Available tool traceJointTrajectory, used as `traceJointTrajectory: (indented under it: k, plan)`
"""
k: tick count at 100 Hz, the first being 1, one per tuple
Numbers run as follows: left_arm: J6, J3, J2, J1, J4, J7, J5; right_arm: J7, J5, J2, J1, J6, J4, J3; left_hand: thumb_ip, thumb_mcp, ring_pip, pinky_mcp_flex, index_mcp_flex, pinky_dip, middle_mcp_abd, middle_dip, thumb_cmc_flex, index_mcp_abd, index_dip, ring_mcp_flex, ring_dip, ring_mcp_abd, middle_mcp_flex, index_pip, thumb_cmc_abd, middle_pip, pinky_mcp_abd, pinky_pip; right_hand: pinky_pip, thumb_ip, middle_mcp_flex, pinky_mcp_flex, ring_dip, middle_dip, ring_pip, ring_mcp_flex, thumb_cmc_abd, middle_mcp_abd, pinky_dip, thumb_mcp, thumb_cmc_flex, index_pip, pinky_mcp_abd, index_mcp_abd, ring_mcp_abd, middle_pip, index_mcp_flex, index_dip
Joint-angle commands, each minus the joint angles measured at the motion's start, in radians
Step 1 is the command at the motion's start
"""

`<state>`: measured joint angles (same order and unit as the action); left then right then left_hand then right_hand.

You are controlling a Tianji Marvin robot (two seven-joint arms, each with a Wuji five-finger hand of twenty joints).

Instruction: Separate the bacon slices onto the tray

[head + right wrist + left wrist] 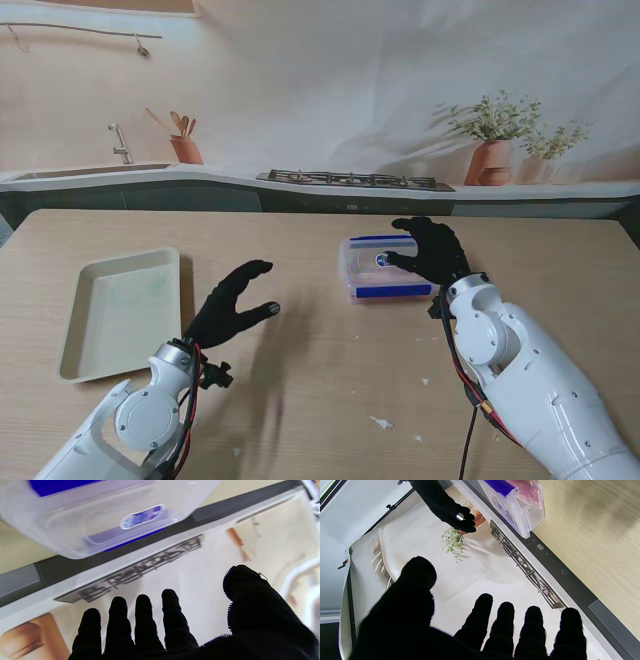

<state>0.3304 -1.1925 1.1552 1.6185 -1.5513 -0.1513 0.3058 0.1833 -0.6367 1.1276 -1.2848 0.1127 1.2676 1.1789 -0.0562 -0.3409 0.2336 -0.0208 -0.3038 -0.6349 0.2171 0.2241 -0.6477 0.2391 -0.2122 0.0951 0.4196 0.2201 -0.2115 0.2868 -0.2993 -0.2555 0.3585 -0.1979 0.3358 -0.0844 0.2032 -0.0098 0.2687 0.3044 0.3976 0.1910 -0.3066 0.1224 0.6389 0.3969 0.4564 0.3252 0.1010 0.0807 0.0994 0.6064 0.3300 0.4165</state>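
Observation:
A clear plastic box with blue clasps (383, 268) stands lidded at the table's middle right; pink bacon (527, 491) shows through its wall. My right hand (432, 250), in a black glove, hovers over the box's right end with fingers spread and nothing held; the box lid (112, 515) shows across the upper left of the right wrist view, beyond the fingertips (143, 601) and the printed hob. My left hand (232, 303) floats above the table's middle, open, fingers apart and pointing toward the box (517, 507). The cream tray (122, 310) lies empty on the left.
Small white scraps (382, 423) lie on the wood nearer to me, between the arms. A printed kitchen backdrop with a sink, hob and plant pots stands behind the table's far edge (320, 212).

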Motion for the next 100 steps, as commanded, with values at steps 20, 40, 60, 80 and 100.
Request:
traceJointTrajectory:
  k: [20,40,60,80,100]
  plan:
    - [-0.013,0.006,0.005,-0.004,0.004,0.015,-0.002,0.0,0.056,0.023,0.12,-0.05,-0.151,-0.055,0.028,0.001,-0.021,0.007,0.004,-0.016,-0.029,0.014,0.018,-0.021,0.008,-0.017,-0.004,-0.026,0.014,-0.011,0.025,-0.018,-0.006,0.016,0.007,0.015,-0.032,-0.031,0.002,-0.006,-0.008,-0.037,0.066,0.013,0.026,-0.045,0.012,-0.024,-0.042,0.006,-0.007,0.001,0.006,0.017]
    - [-0.015,0.01,0.004,-0.006,0.006,0.017,-0.003,-0.011,0.081,0.034,0.195,-0.099,-0.24,-0.117,0.028,0.002,-0.022,0.007,0.004,-0.017,-0.028,0.013,0.018,-0.023,0.007,-0.018,-0.003,-0.026,0.015,-0.011,0.026,-0.017,-0.006,0.015,0.004,0.016,-0.033,-0.033,-0.003,-0.013,-0.017,-0.04,0.087,0.018,0.028,-0.07,0.007,-0.045,-0.045,0.009,-0.007,-0.012,-0.005,0.015]
    - [-0.014,0.009,0.005,-0.006,0.007,0.016,-0.001,0.011,0.113,0.053,0.245,-0.132,-0.321,-0.17,0.028,0.002,-0.021,0.007,0.005,-0.017,-0.028,0.014,0.017,-0.022,0.007,-0.017,-0.003,-0.026,0.014,-0.011,0.027,-0.018,-0.006,0.015,0.002,0.016,-0.031,-0.032,-0.005,-0.016,-0.021,-0.04,0.097,0.022,0.027,-0.086,0.006,-0.051,-0.047,0.013,-0.008,-0.018,-0.007,0.017]
    - [-0.017,0.01,0.004,-0.006,0.007,0.017,-0.001,0.02,0.15,0.07,0.277,-0.154,-0.386,-0.21,0.028,0.002,-0.022,0.007,0.005,-0.018,-0.028,0.014,0.015,-0.021,0.007,-0.018,-0.003,-0.025,0.014,-0.011,0.026,-0.019,-0.005,0.015,0.001,0.018,-0.027,-0.024,-0.007,-0.018,-0.023,-0.04,0.101,0.027,0.027,-0.099,0.016,-0.057,-0.05,0.015,-0.007,-0.022,-0.011,0.017]
    - [-0.017,0.011,0.004,-0.008,0.009,0.016,0.0,0.003,0.174,0.077,0.294,-0.174,-0.416,-0.238,0.029,0.003,-0.021,0.006,0.005,-0.018,-0.029,0.014,0.016,-0.022,0.007,-0.018,-0.003,-0.025,0.014,-0.01,0.027,-0.018,-0.006,0.015,0.003,0.018,-0.009,-0.012,-0.004,-0.018,-0.016,-0.025,0.109,0.037,0.027,-0.113,0.02,-0.06,-0.048,0.021,0.002,-0.021,-0.014,0.018]
